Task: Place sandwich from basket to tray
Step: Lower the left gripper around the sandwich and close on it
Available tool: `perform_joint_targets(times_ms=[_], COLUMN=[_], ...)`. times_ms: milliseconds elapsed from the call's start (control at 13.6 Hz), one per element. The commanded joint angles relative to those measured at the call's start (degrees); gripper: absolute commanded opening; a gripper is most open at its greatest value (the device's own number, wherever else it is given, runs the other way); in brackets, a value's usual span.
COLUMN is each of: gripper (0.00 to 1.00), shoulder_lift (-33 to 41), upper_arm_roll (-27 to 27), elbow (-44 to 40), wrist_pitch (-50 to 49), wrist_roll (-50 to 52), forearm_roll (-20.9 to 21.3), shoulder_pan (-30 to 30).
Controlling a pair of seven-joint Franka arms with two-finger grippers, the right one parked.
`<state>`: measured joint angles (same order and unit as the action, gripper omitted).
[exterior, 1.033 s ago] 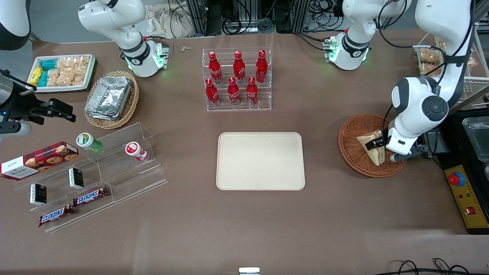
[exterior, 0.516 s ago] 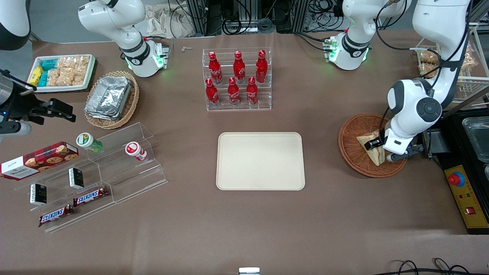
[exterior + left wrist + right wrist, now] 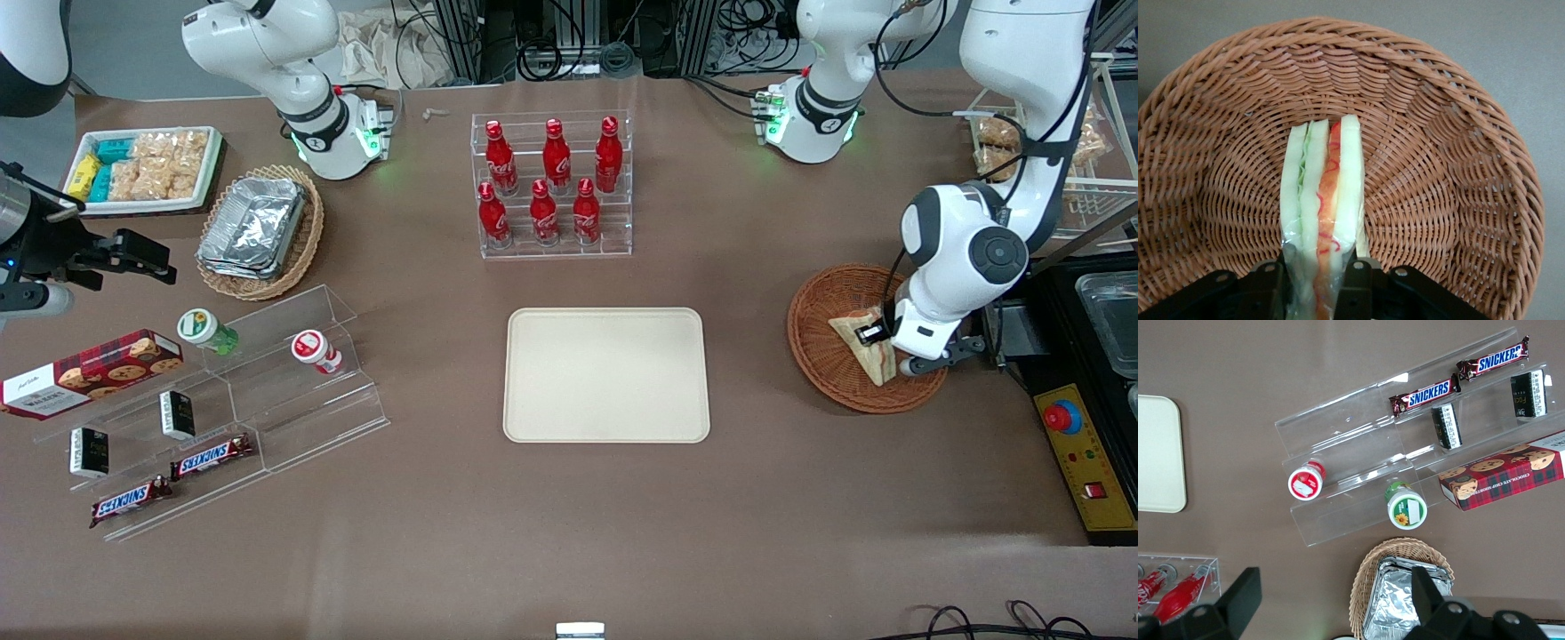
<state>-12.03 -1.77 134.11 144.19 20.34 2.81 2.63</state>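
Sandwich (image 3: 867, 348) lies in the basket (image 3: 822, 356), toward the working arm's end of the desk (image 3: 569, 516), and the claw (image 3: 876, 342) is in there with it. The order below runs from big to small.

Brown desk carries everything. On it, near the middle, sits the cream tray (image 3: 607, 374), flat, nothing on it, well apart from the basket. Farther from the front camera than the tray stands a clear rack (image 3: 551, 185) of six red bottles (image 3: 543, 212). Toward the parked arm's end are a stepped clear stand (image 3: 267, 391) with two small cups, dark little boxes and two Snickers bars (image 3: 212, 456), a red cookie box (image 3: 89, 372), a tan basket of foil trays (image 3: 258, 229), and a white tray of bagged snacks (image 3: 147, 169).

The round reddish-brown basket is shallow. In the wrist view its woven wall (image 3: 1458, 133) curves around the sandwich (image 3: 1325, 213), which stands on edge with its cut side up: white bread, a green layer and a red-orange layer, all in clear wrap.

The claw (image 3: 1315, 283) is closed onto the sandwich, one black finger (image 3: 1268, 280) pressed on each bread face at the wedge's near end. Whether the sandwich's lower edge touches the basket floor cannot be told; in the front view it is within the basket's rim.
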Motion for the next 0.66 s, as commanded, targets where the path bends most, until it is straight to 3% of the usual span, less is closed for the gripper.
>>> perform_joint_targets(times_ms=[0, 590], gripper=[0.25, 0.26], shoulder_lift=[2.7, 4.9], upper_arm_roll=[-0.1, -0.3], elbow=[-0.4, -17.4], wrist_pitch=[-3.5, -27.7], wrist_roll=[-0.2, -7.5], forearm_roll=[0.3, 0.5], shoulder_pan=[0.0, -0.2])
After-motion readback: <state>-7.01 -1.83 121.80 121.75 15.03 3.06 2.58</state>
